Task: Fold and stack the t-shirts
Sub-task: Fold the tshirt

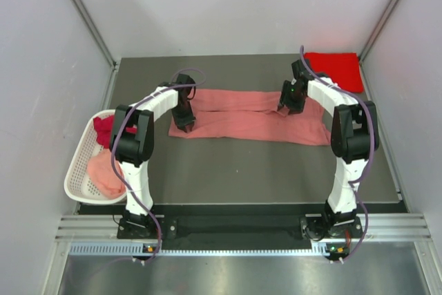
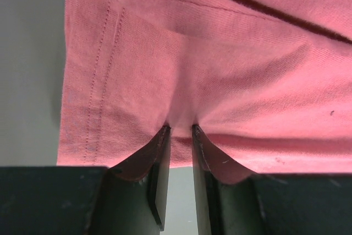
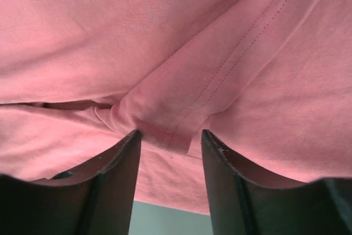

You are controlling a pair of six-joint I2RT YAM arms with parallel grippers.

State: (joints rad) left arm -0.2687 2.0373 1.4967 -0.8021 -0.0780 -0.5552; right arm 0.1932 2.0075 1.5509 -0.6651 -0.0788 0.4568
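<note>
On the dark grey table (image 1: 242,170), we saw a salmon pink shirt (image 1: 242,126) laid flat as a long, narrow band. Its long axis ran left to right across the middle, and both ends pointed toward the side walls. A lengthwise fold line divided it into a far strip and a near strip.

The left gripper (image 1: 185,126) sat at the band's left end. In the left wrist view, its fingers (image 2: 162,158) stood almost together, nipping a thin pucker of the shirt (image 2: 220,53), with creases fanning out from the left gripper (image 2: 180,127). A double row of hem stitching ran along the cloth's left edge, and grey table showed beside it.

The right gripper (image 1: 285,107) sat on the far strip near the right end. In the right wrist view, its fingers (image 3: 124,169) stood at a middling gap, closing on a thick fold carrying a stitched hem. The shirt (image 3: 110,37) filled nearly the whole view around the right gripper (image 3: 170,136).

A broad strip of table showed between the shirt and the near edge, and a narrower one lay beyond it. A folded bright red shirt (image 1: 335,70) lay in the far right corner, apart from the band. A white slotted basket (image 1: 72,184) hung off the table's left edge. It held a dark crimson shirt (image 1: 103,129) and a pale pink shirt (image 1: 105,174).
</note>
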